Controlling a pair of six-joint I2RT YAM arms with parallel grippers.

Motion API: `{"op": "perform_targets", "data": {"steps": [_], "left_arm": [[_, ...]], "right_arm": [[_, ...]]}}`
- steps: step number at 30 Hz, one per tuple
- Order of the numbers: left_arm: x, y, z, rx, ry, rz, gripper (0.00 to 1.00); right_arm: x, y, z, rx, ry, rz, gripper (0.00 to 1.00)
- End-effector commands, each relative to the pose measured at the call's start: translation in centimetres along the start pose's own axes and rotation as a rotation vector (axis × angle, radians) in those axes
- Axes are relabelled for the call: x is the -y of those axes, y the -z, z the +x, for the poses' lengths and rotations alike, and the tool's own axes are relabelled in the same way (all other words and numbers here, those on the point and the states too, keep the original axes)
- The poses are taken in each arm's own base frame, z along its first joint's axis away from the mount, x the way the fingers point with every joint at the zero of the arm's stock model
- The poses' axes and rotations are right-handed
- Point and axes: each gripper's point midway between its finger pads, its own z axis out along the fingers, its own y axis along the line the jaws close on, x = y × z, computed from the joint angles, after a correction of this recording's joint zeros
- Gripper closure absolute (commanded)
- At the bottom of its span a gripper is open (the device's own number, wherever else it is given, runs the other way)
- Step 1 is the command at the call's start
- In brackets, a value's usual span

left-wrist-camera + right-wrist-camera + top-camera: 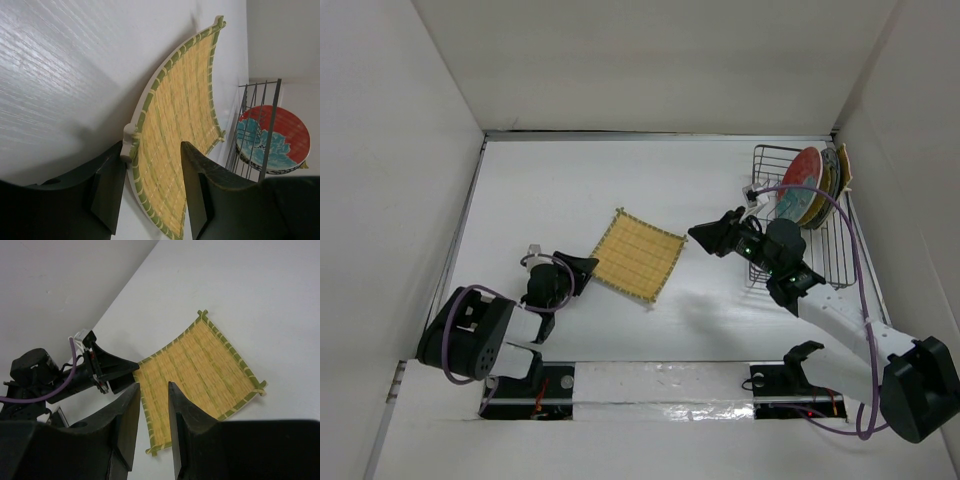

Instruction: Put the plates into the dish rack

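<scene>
The left end effector (582, 266) is about to grip the near-left corner of the square plate (638, 255). The right end effector (705, 235), fingers narrowly parted and holding nothing, is hovering just right of the plate, nearer the dish rack (835, 255).

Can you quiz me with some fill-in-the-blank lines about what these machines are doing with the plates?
1. The left claw is about to grip the corner of a ____ plate with a woven yellow look.
2. The red plate stands in the black wire ____.
3. The flower on the red plate is ____.
4. The right claw hovers beside the yellow plate, holding ____.

Missing words: square; rack; teal; nothing
</scene>
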Motion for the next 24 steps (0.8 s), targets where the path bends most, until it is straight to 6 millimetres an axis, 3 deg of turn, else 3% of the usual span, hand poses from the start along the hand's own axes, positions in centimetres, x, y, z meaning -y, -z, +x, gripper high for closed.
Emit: {"op": "perform_targets", "data": {"steps": [1,3,5,6,7,8,10,12,13,15,17,20,21,23,24], "left_arm": [[0.2,0.3,-0.4,0.036,-0.005,0.042,0.57],[0.4,-0.1,-0.6,0.045,-0.009,0.05,0.58],[-0.7,-0.5,-0.2,0.034,-0.003,0.023,0.63],[-0.1,-0.6,-0.4,0.043,0.002,0.055,0.69],[-1.2,-0.9,-0.1,0.035,0.007,0.026,0.76],[-0.1,-0.9,-0.4,0.049,0.013,0.081,0.92],[-1.3,-1.2,0.0,0.038,0.031,0.058,1.0],[-0.2,-0.4,0.2,0.03,0.057,0.124,1.0],[-0.8,-0.3,0.6,0.017,0.072,0.114,1.0],[1.2,0.7,0.5,0.013,0.102,0.209,1.0],[1.5,1.1,0.8,-0.007,0.133,0.224,1.0],[3.7,2.0,0.1,0.018,0.119,0.303,1.0],[3.5,2.1,0.1,0.015,0.119,0.297,1.0],[5.6,3.0,-0.3,0.025,0.115,0.376,1.0],[5.6,2.7,-0.3,0.022,0.111,0.363,1.0]], "right_arm": [[-0.3,-0.2,-1.5,0.041,0.029,-0.007,0.65],[-0.2,-0.2,-1.4,0.041,0.029,-0.005,0.65],[-0.2,-0.3,-1.4,0.04,0.03,-0.005,0.65],[-0.2,-0.3,-1.4,0.04,0.03,-0.005,0.65],[-0.3,-0.2,-1.5,0.042,0.031,-0.006,0.65],[-0.2,-0.2,-1.5,0.042,0.032,-0.004,0.65],[-0.1,-0.3,-1.4,0.04,0.032,-0.001,0.65],[0.0,-0.3,-1.4,0.039,0.033,0.003,0.65],[0.0,-0.3,-1.3,0.036,0.032,0.003,0.65],[0.1,-0.4,-1.3,0.035,0.031,0.005,0.64],[-0.1,-0.5,-1.2,0.03,0.031,-0.004,0.6],[-0.7,-0.9,-0.9,0.016,0.032,-0.021,0.51],[-0.8,-0.9,-1.1,0.018,0.033,-0.02,0.49],[-1.1,-1.0,-1.5,0.027,0.036,-0.017,0.43],[-1.3,-1.1,-1.3,0.018,0.037,-0.018,0.38]]}}
